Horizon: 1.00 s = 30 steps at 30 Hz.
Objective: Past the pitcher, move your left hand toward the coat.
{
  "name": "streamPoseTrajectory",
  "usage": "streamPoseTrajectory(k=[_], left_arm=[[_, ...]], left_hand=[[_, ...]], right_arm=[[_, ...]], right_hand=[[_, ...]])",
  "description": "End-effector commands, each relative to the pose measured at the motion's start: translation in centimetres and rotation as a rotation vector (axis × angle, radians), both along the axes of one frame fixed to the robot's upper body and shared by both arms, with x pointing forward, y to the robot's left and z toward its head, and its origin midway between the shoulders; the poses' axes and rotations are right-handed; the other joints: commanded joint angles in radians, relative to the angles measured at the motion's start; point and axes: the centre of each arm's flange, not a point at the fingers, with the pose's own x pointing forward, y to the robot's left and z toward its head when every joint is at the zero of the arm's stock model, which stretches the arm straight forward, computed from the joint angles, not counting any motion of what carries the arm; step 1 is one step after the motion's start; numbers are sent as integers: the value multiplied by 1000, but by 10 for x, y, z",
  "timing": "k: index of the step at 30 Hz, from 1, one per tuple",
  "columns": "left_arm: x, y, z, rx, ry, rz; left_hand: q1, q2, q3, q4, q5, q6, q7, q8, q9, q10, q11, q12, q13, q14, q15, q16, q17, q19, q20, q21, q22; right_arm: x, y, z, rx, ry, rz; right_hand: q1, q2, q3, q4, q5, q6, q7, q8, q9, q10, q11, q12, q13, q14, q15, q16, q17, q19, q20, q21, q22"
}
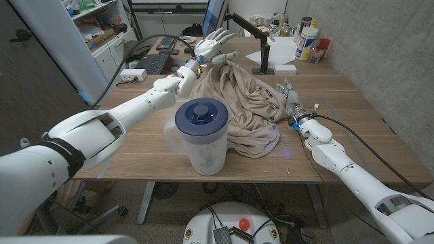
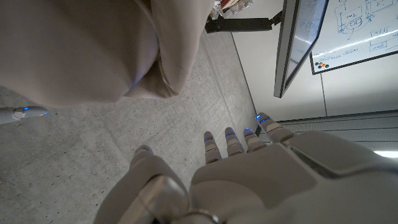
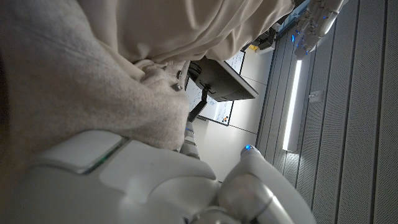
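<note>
A clear pitcher point(image 1: 201, 135) with a blue lid stands near the front of the wooden table point(image 1: 359, 115). Behind it a beige coat point(image 1: 245, 102) lies crumpled in a heap. My left arm reaches past the pitcher's left side. My left hand point(image 1: 211, 46) hovers over the coat's far left corner with its fingers spread and nothing in them. In the left wrist view that hand point(image 2: 249, 168) shows its fingers apart close to the coat point(image 2: 93, 50). My right hand point(image 1: 290, 100) stands at the coat's right edge with its fingers up against the cloth point(image 3: 93, 81).
A black monitor arm on a stand point(image 1: 261, 44) rises just behind the coat. A keyboard point(image 1: 152, 63) and a power strip point(image 1: 131, 74) lie at the far left. Bottles point(image 1: 306, 42) and white papers point(image 1: 283, 49) sit at the back right.
</note>
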Motion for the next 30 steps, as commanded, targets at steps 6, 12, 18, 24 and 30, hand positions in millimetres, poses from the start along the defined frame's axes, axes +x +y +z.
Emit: streamPoseTrajectory(k=[6,12,18,24,30], left_arm=[[2,-9,-4,26,2,-8],[4,-11,-7,26,7,-12],[7,-16,-11,39,8,-13],[9,-16,-14,39,17,-10],[8,-16,-15,48,17,-3]], left_hand=[[-10,3,-7,1,8,-27,-7,-6,4,-26,-9,-3,6,-19,-87,-1,5,-15,-3,1,6],[-11,4,-8,2,9,-25,-5,-4,4,-26,-8,-2,6,-20,-87,0,5,-17,-3,1,6],[-12,4,-10,2,10,-24,-3,-2,4,-25,-5,0,6,-19,-86,1,5,-17,-1,3,6],[-13,5,-11,3,11,-23,-2,0,4,-23,-5,2,7,-18,-86,2,5,-16,-1,4,6],[-13,5,-12,4,12,-22,-2,2,4,-20,-1,5,7,-14,-83,4,5,-15,0,5,6]], right_arm=[[0,0,0,0,1,-2],[0,0,0,-3,-1,0],[0,0,0,-4,0,-2],[0,0,0,-7,3,-5],[0,1,0,-9,4,-6]], right_hand=[[5,-2,-5,-3,-1,-5,3,1,2,-5,0,-1,0,-8,-3,1,0,-5,3,-3,2],[6,-2,-6,-3,-1,-5,3,1,2,-5,1,-1,0,-8,-3,1,0,-5,2,-3,2],[6,-1,-6,-3,-1,-5,4,1,2,-5,2,-1,0,-9,-3,1,0,-6,2,-3,2],[6,0,-6,-3,-1,-6,4,1,2,-5,2,-1,0,-9,-3,2,0,-6,2,-3,2],[6,1,-6,-3,0,-5,4,2,2,-4,0,-1,0,-9,-3,2,0,-6,3,-3,2]])
